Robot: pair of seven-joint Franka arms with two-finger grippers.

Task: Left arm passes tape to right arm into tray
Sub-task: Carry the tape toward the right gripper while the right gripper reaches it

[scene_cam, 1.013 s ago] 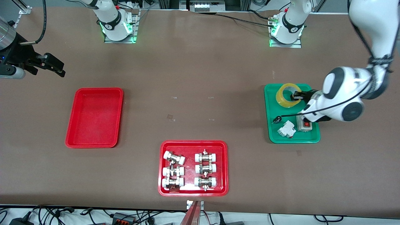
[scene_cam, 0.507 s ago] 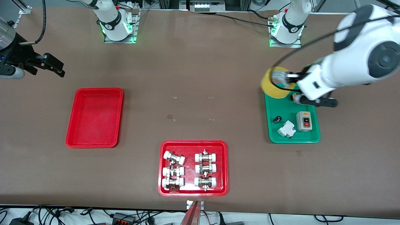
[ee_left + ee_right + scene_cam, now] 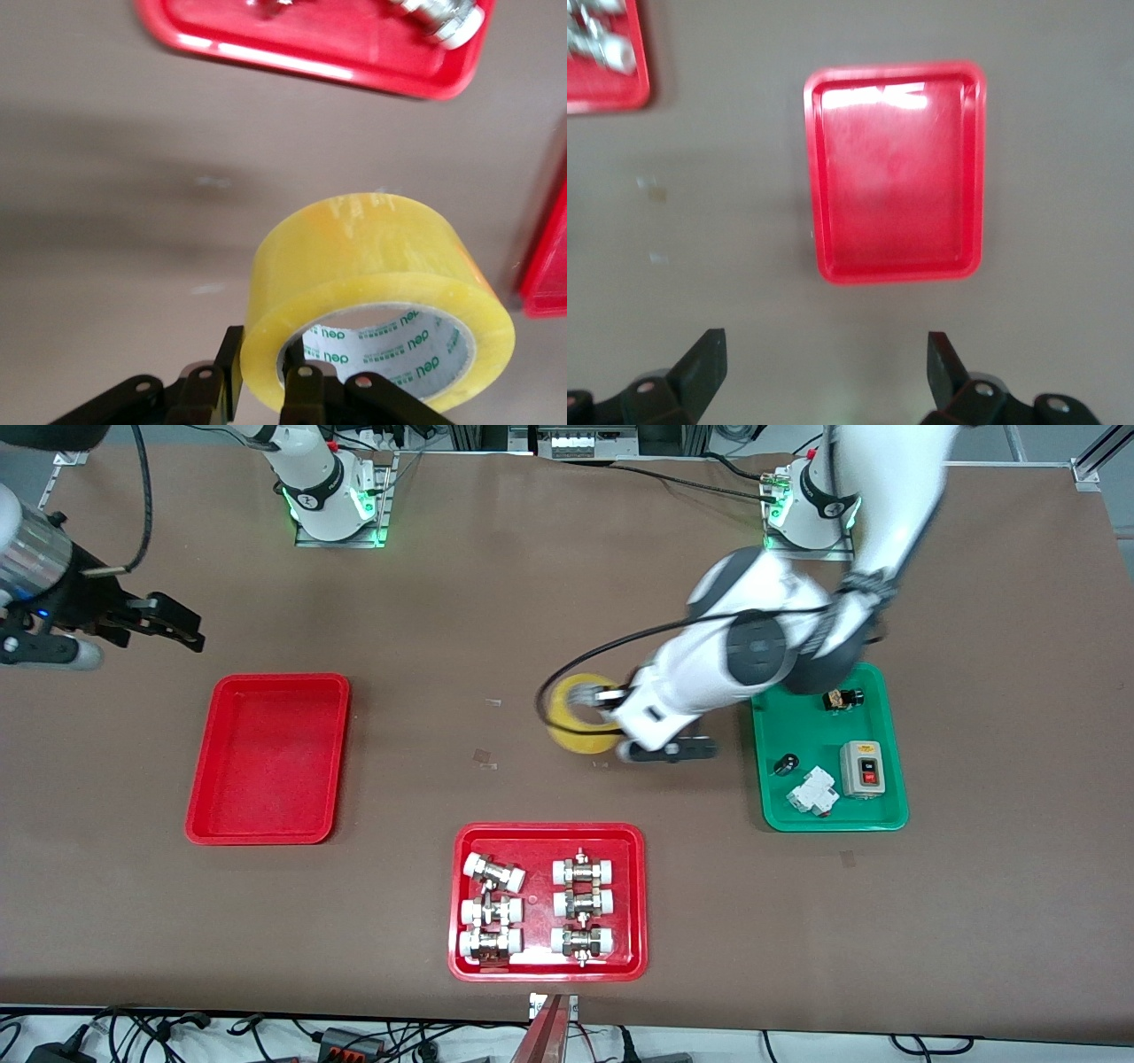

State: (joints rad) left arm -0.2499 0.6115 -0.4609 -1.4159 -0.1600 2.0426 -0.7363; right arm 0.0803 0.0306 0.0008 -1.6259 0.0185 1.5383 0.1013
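Note:
My left gripper is shut on the tape, a yellow roll with a white core, and holds it in the air over the bare middle of the table. In the left wrist view the tape fills the lower part, its wall pinched between my black fingers. My right gripper is open and empty, above the table near the right arm's end, over the table just past the plain red tray. The right wrist view shows that tray empty, ahead of my open right gripper.
A red tray with several metal-and-white pipe fittings lies near the front camera. A green tray with a switch box, a white breaker and small black parts lies toward the left arm's end.
My left gripper lifted the tape out of the green tray and carried it toward the middle of the table. My right gripper shifted slightly toward the middle.

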